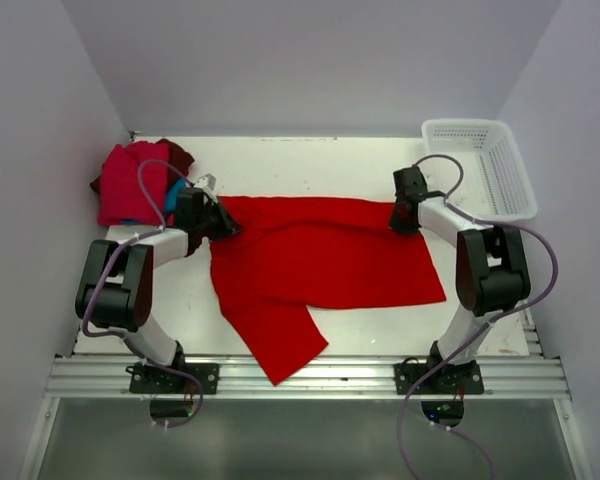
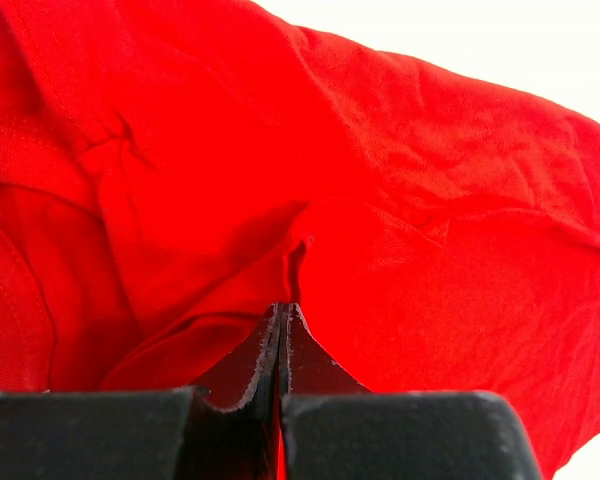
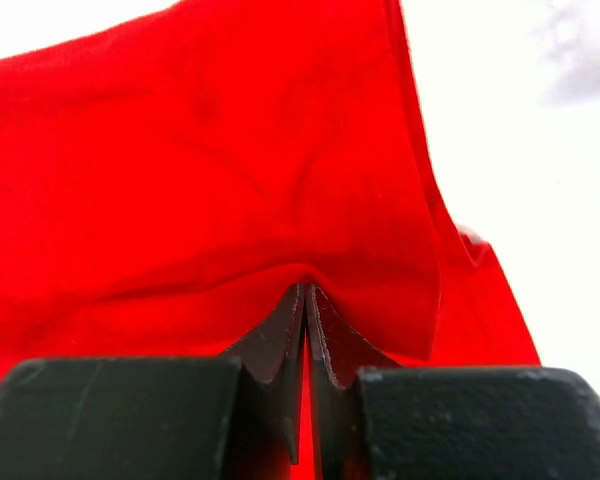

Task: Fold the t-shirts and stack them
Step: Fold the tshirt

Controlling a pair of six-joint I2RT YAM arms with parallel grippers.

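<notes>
One red t-shirt [image 1: 320, 260], pinched at two edges.
The left gripper [image 2: 283, 312] is clamped fully shut on a fold of the cloth, and the right gripper [image 3: 307, 292] is likewise closed on an edge. The shirt is spread across the middle of the table [image 1: 300, 160], with one part trailing toward 6 o'clock onto the near rail [image 1: 380, 375]. A folded stack [image 1: 128, 185] lies at 10 o'clock, its teal layer mostly hidden by the left arm. A white mesh basket [image 1: 510, 170] is set at 2 o'clock.

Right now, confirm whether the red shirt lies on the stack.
No, the red shirt lies spread on the table, right of the stack.
</notes>
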